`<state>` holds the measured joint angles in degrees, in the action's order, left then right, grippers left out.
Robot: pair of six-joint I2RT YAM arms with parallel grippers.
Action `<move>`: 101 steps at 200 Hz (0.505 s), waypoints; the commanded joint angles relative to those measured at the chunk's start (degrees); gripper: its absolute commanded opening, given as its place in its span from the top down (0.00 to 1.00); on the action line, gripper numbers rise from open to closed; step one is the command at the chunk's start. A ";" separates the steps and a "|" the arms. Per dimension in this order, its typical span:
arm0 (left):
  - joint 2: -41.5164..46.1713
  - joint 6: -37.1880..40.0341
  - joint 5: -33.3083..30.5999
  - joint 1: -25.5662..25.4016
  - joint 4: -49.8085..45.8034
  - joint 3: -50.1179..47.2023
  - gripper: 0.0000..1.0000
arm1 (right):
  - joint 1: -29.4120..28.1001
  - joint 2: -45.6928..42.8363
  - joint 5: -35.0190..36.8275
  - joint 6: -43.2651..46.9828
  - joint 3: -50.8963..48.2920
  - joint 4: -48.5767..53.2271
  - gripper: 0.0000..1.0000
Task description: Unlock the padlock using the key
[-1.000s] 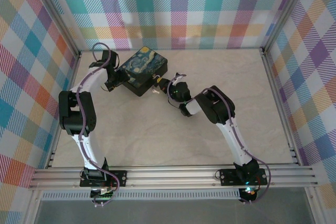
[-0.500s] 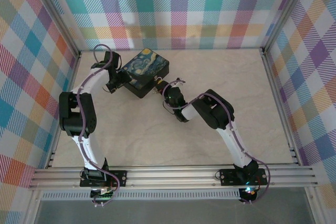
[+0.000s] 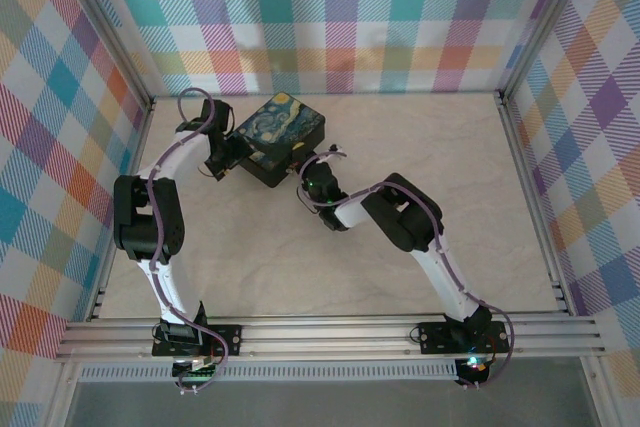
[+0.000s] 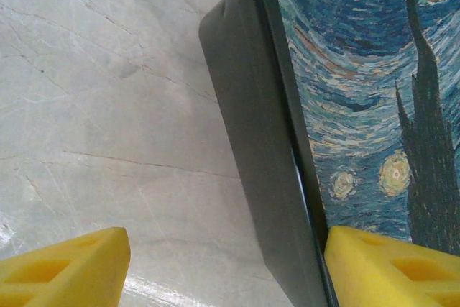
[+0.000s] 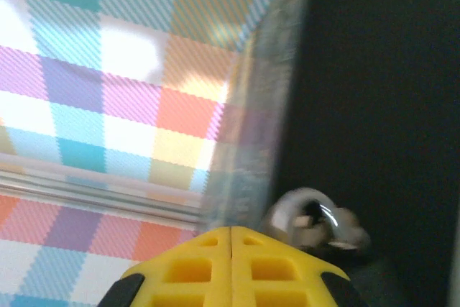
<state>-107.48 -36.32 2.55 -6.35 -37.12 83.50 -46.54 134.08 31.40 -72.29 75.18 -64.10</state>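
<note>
Currently: 1 painted tin (image 3: 282, 132) is sitting on the table (image 3: 450, 167). The left hand (image 4: 228, 269) is standing spread, its 2 yellow fingers (image 4: 65, 267) straddling the tin's dark side wall. The right hand (image 5: 231, 267) is pressing its fingers together just beside the padlock (image 5: 313, 221), whose silvery shackle is showing against the tin's dark wall; anything pinched between them cannot be told.

Glossy painted tin (image 4: 359, 106), shiny silvery-metal padlock (image 5: 291, 205), smooth marbled tabletop (image 4: 108, 106).
</note>
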 commanded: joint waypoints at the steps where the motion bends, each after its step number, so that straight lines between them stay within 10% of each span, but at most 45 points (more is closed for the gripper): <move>1: 0.10 0.11 1.36 -1.61 -5.19 -2.30 0.28 | -0.55 -6.16 -0.10 -0.52 -0.15 0.56 0.97; 64: 1.72 1.33 1.23 -0.08 -5.17 -4.31 0.28 | 6.61 -13.56 -6.37 2.66 -14.70 3.36 0.94; 101: 2.81 5.20 1.13 0.15 -7.40 -2.13 0.28 | 12.02 -19.62 -21.91 12.15 -18.35 12.94 0.70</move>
<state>-105.75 -35.18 3.62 -6.57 -37.32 81.52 -37.12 120.81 20.88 -68.20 58.54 -57.25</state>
